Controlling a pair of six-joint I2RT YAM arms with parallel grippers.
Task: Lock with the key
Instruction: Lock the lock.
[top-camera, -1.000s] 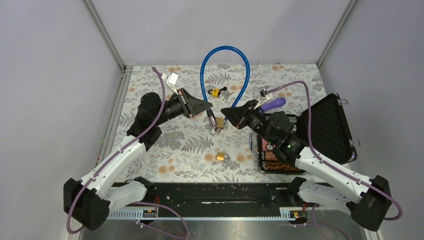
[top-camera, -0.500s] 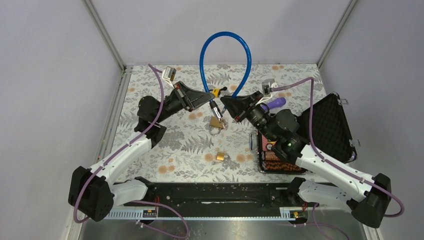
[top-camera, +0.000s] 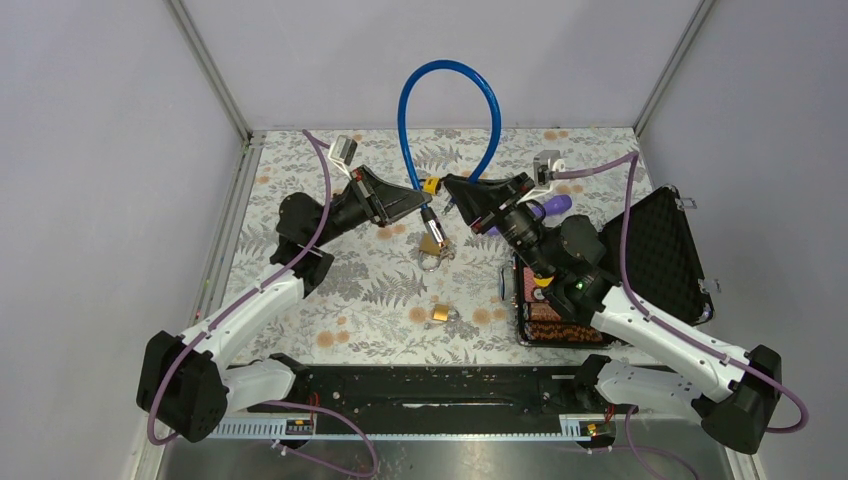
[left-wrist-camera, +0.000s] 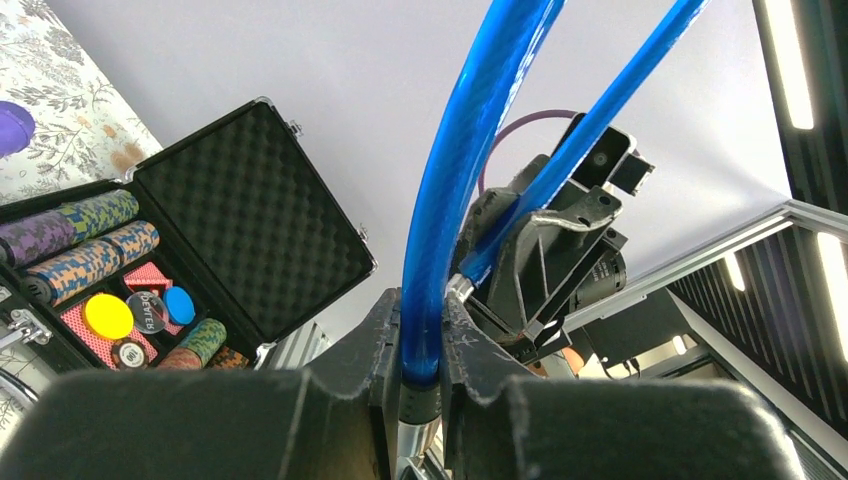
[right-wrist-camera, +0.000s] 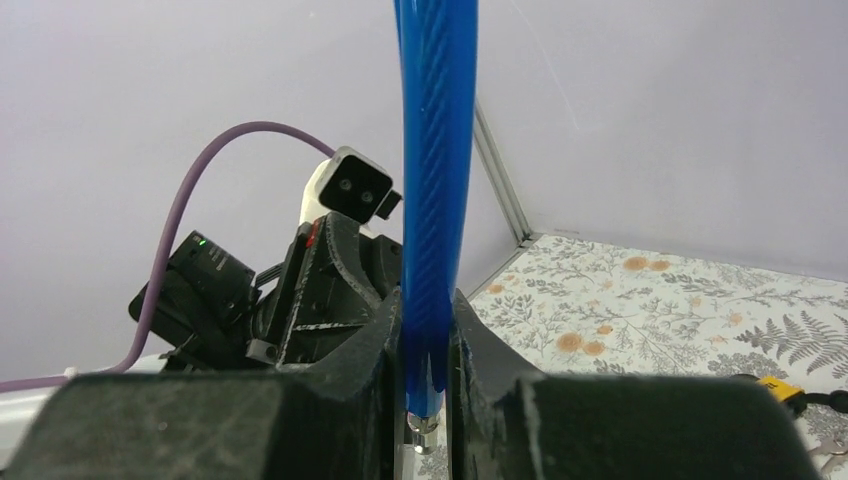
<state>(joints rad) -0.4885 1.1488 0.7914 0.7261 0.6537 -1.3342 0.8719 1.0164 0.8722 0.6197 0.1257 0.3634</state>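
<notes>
Cable lock (top-camera: 449, 68) lifted off the flower-patterned table (top-camera: 370, 300) in a tall arch, both ends pinched: left gripper (left-wrist-camera: 423, 312) clamped tight round one end, right gripper (right-wrist-camera: 428, 322) pressed just as hard on the other, tips nearly facing each other in the top view. Held that way, most likely, to bring the two ends nose to nose and seat one in the other before any turning. Smooth blue plastic sheath, glossy, with a faint spiral of twisted wire showing through in the right wrist view; short bright metal ferrule (right-wrist-camera: 425, 425) peeping out low between the right fingers (right-wrist-camera: 480, 400). Stiff enough to stand as a hoop, and probably springy enough to fight the closing. Yellow padlock with a black shackle down on the table close by the gripper tips, held by neither. Brass padlock (top-camera: 432, 246) below the left gripper's tip, a wire ring (top-camera: 432, 263) just beside it; cannot tell whether hanging from the cable end or resting on the table. Second small brass padlock (top-camera: 441, 314) nearer the arm bases, well apart. Open black case (top-camera: 660, 245) at the right, egg-crate foam in the lid, rows of striped poker chips (left-wrist-camera: 75, 255) in the tray. Locking itself not yet begun, judging from the ends seemingly unjoined
</notes>
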